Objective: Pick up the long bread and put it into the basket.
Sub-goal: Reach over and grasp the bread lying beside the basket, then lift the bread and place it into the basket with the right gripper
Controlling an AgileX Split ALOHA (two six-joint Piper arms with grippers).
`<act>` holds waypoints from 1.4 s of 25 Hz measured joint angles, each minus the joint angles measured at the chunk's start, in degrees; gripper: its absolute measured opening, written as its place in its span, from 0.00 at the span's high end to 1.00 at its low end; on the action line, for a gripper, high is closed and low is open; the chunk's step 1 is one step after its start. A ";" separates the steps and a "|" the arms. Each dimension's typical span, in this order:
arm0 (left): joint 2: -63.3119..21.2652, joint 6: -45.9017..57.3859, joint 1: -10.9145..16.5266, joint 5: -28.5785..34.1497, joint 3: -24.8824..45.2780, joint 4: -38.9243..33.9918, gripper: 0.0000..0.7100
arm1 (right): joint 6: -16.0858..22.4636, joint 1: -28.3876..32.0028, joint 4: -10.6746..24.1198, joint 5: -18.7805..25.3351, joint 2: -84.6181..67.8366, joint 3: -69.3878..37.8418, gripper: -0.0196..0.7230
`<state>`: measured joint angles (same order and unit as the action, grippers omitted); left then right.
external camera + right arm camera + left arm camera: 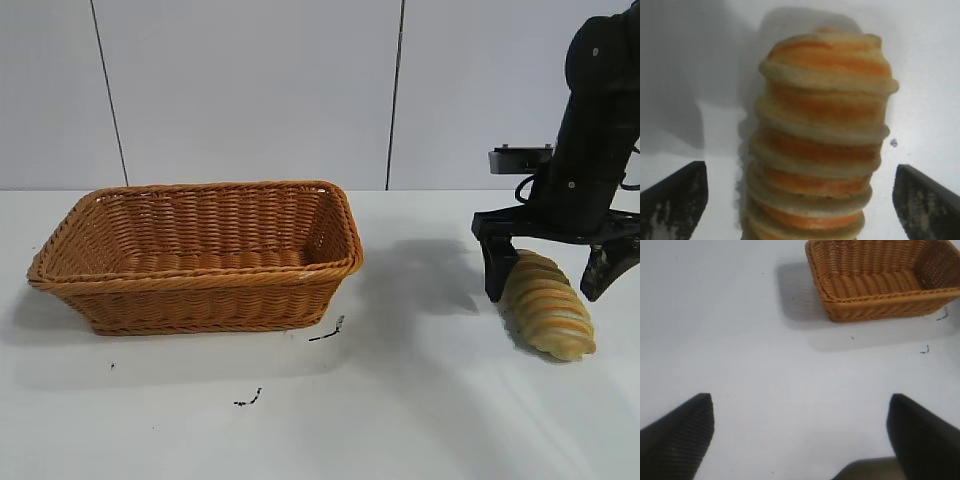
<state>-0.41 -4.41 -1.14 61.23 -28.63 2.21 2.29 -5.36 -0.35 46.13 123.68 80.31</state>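
The long bread (548, 307), a ridged golden-tan loaf with orange stripes, lies on the white table at the right. My right gripper (551, 272) stands open over its far end, one finger on each side with a gap to the loaf on both. In the right wrist view the long bread (822, 140) runs between the two dark fingertips (677, 197), untouched. The basket (200, 255), orange-brown wicker, stands empty at the left. My left gripper (800, 432) is open over bare table, off the exterior view, with the basket (880, 282) some way ahead of it.
Small black marks (327, 330) dot the white table in front of the basket. A pale panelled wall (250, 90) closes the back. Bare table lies between the basket and the loaf.
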 joint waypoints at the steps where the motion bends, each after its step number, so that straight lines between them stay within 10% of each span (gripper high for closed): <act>1: 0.00 0.00 0.00 0.00 0.00 0.00 0.03 | 0.00 0.00 0.35 -0.06 0.16 0.00 0.05; 5: 0.00 0.00 0.00 0.00 0.00 0.00 0.03 | 0.00 0.00 0.35 -0.13 0.35 0.06 0.11; 11: 0.00 0.00 0.00 0.00 0.00 0.00 0.03 | 0.00 0.00 1.16 1.54 0.35 0.32 0.79; 25: 0.00 0.00 0.00 0.00 0.00 0.00 0.03 | -2.29 -0.77 3.81 21.02 -3.90 27.54 0.80; 35: 0.00 0.00 0.00 0.00 0.00 0.00 0.03 | -5.40 -11.76 3.33 19.89 -3.78 37.59 0.80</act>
<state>-0.41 -4.41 -1.14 61.23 -28.63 2.21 -3.11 -17.12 2.98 66.02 119.90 117.90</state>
